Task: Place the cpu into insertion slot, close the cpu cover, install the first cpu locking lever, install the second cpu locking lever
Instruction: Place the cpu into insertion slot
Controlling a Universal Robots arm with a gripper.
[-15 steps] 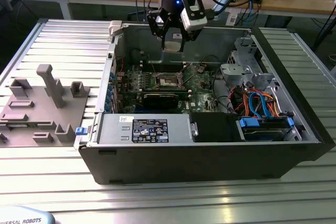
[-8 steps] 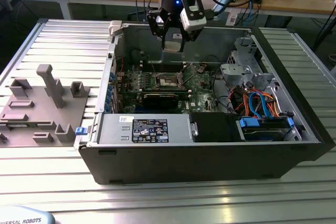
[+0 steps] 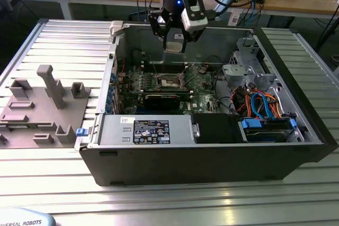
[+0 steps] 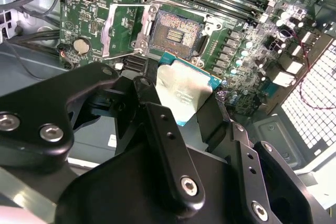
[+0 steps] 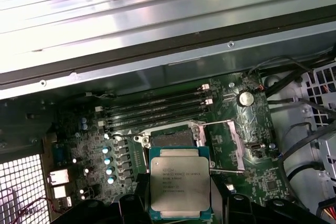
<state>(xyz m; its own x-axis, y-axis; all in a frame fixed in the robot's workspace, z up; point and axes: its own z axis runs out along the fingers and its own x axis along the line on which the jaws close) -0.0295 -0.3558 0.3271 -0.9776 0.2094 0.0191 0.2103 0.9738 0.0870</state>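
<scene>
Silver-grey cpu, green-edged, square | claw clamped on it | above insertion slot | cpu cover flipped open

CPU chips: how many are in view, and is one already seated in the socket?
1. The cpu is gripped in the tool, above the board close to the insertion slot, which lies empty. The tool hides part of the board.
</scene>
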